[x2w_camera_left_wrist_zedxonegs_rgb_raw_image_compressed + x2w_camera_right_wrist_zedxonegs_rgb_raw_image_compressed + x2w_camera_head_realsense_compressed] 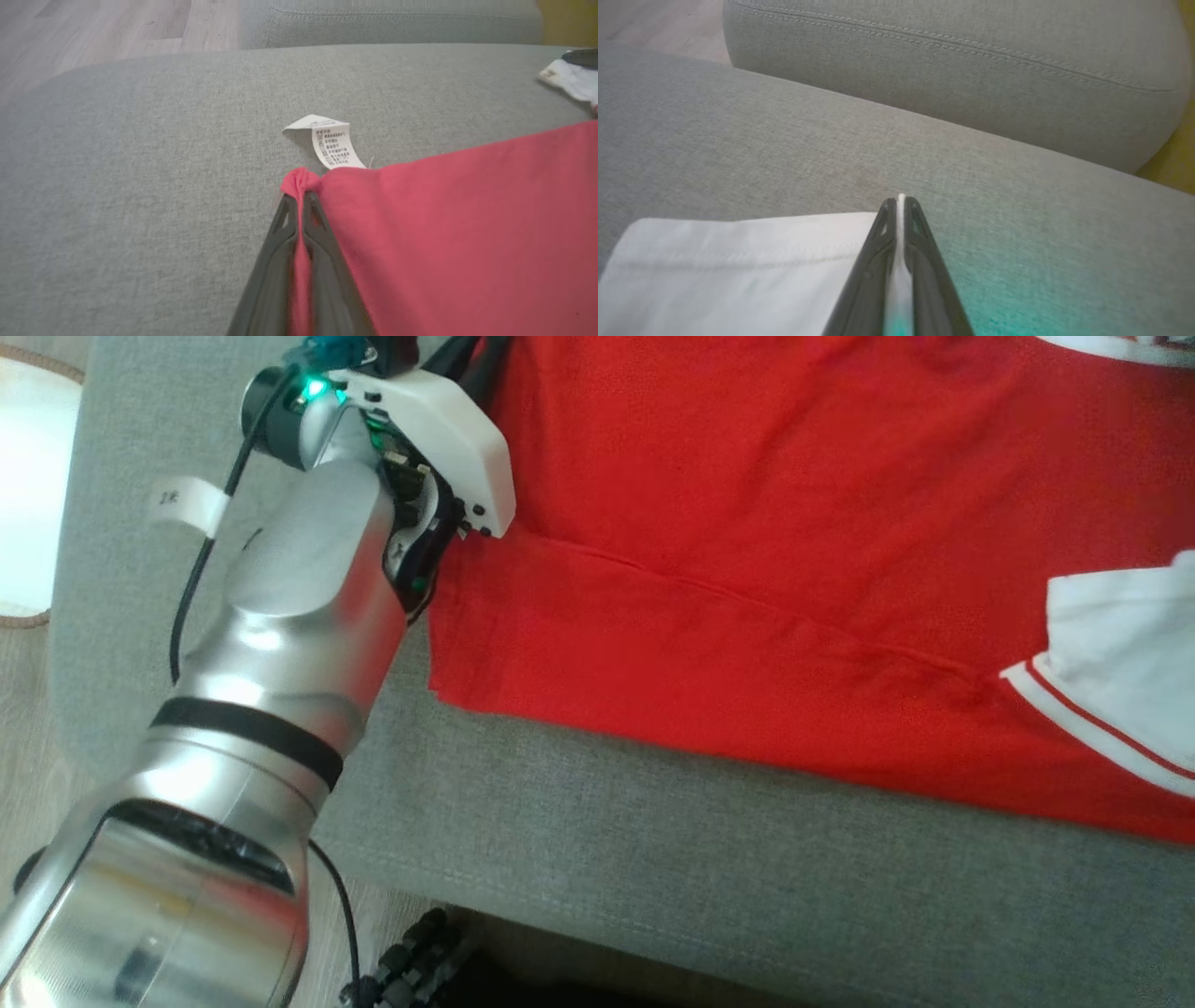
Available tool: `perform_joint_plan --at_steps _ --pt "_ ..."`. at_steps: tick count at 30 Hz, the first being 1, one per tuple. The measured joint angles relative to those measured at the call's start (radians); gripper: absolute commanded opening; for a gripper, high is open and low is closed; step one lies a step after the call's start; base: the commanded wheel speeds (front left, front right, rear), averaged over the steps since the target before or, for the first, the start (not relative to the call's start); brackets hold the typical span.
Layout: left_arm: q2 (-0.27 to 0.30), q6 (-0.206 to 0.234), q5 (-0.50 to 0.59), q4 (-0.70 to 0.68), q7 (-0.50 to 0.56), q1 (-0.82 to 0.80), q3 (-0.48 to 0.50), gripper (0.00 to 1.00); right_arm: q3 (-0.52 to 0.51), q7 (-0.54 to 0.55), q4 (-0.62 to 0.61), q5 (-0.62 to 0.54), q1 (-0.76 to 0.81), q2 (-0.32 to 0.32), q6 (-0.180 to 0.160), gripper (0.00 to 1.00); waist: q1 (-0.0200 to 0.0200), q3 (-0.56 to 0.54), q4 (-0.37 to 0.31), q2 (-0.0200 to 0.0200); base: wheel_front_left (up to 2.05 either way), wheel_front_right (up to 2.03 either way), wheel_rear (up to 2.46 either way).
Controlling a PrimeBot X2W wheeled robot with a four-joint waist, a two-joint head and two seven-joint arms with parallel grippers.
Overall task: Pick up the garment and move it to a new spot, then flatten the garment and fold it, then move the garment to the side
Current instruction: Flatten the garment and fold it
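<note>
Silver and bulky, the left forearm sits nearest in the head view, reaching onto the grey sofa seat. The red shirt lies spread there, its lower edge close to the seat's front.

The left tool is pressed together on a bunched corner of the red hem, with the care label curling just beyond its tips. The right tool is likewise clamped on a thin edge of the white sleeve.

Both grips take very little cloth, so I judge that a hard pull apart could slip a corner free. A long ridge crosses the shirt's body, and uneven tension between the arms would likely set it as a crease. Dragging toward the front edge could spill the shirt off the sofa.
</note>
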Motion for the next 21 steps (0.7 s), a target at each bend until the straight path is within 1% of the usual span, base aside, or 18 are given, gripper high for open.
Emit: perform_joint_plan --at_steps 5,8,12,15,18,21 --pt "0.0 0.003 -0.01 0.027 -0.037 -0.026 0.004 0.0 -0.035 -0.094 0.024 -0.025 0.0 -0.005 0.0 0.0 0.0 -0.008 -0.022 0.0 0.0 0.0 0.0" --pt "0.001 0.015 -0.009 0.023 -0.051 -0.054 0.018 0.0 -0.069 -0.167 0.026 -0.047 -0.001 -0.006 0.0 0.0 0.0 -0.012 -0.036 0.0 0.0 0.0 0.0" --pt "0.013 0.045 -0.003 -0.023 -0.059 -0.081 0.053 0.0 -0.117 -0.264 0.034 -0.077 -0.016 -0.003 0.0 0.0 0.0001 -0.02 -0.058 0.0 0.0 0.0 0.0" --pt "0.032 0.057 0.023 -0.077 -0.059 -0.08 0.082 0.0 -0.151 -0.334 0.039 -0.097 -0.029 0.003 0.0 0.0 0.0001 -0.028 -0.077 0.0 0.0 0.0 0.0" --pt "0.043 0.062 0.033 -0.07 -0.059 -0.074 0.094 0.0 -0.174 -0.375 0.053 -0.105 -0.035 0.024 0.0 0.0 0.0 -0.041 -0.097 0.0 0.0 0.0 0.0" --pt "0.048 0.062 0.037 -0.039 -0.059 -0.051 0.101 0.0 -0.182 -0.424 0.06 -0.097 -0.034 0.063 0.0 0.0 0.0001 -0.056 -0.12 0.0 0.0 0.0 0.0"
